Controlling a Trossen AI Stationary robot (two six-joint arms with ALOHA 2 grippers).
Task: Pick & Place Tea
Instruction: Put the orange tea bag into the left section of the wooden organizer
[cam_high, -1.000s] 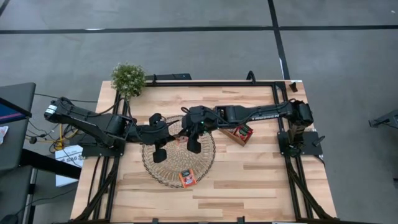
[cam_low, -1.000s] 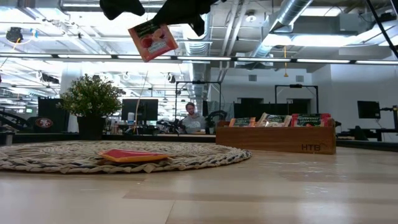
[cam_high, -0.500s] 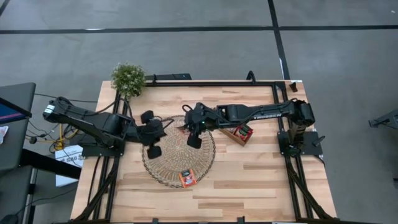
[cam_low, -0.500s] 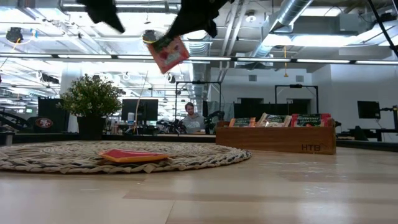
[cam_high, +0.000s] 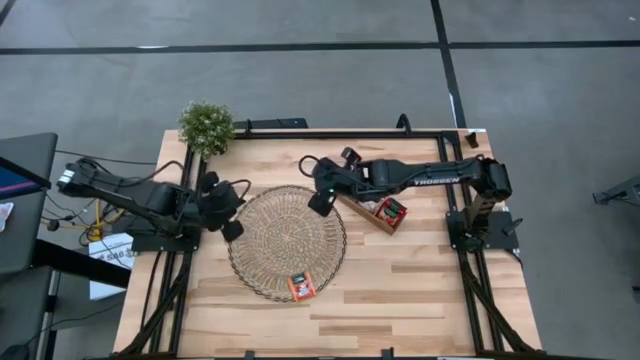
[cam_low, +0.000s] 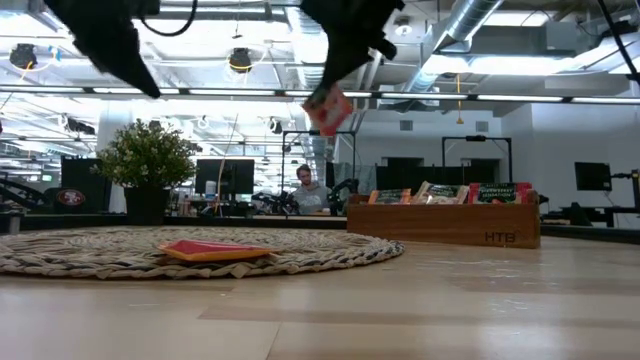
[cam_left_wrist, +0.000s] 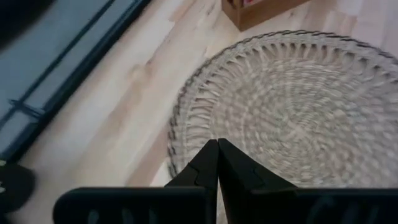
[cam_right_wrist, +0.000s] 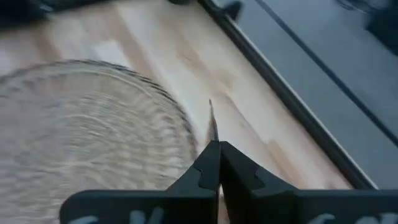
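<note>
Seen from above, the right gripper (cam_high: 313, 183) hangs over bare tabletop between the round wicker mat (cam_high: 287, 242) and the wooden compartment tray (cam_high: 368, 212), its fingers pressed together on a red-orange tea sachet (cam_low: 327, 110). In the low view the sachet dangles high in the air from that gripper (cam_low: 335, 75), tilted, well above the table (cam_low: 420, 300). In the right wrist view the sachet shows only as a thin edge (cam_right_wrist: 212, 124) sticking out past the closed fingertips. A second red-orange sachet (cam_high: 301, 286) lies flat on the near part of the mat, and more sachets (cam_high: 391, 210) stand in the tray. The left gripper (cam_high: 228, 205) is moving away to the left, just off the mat's left edge, its fingers (cam_left_wrist: 208, 163) fully closed with nothing between them. A small potted plant (cam_high: 206, 125) stands at the table's far left corner.
</note>
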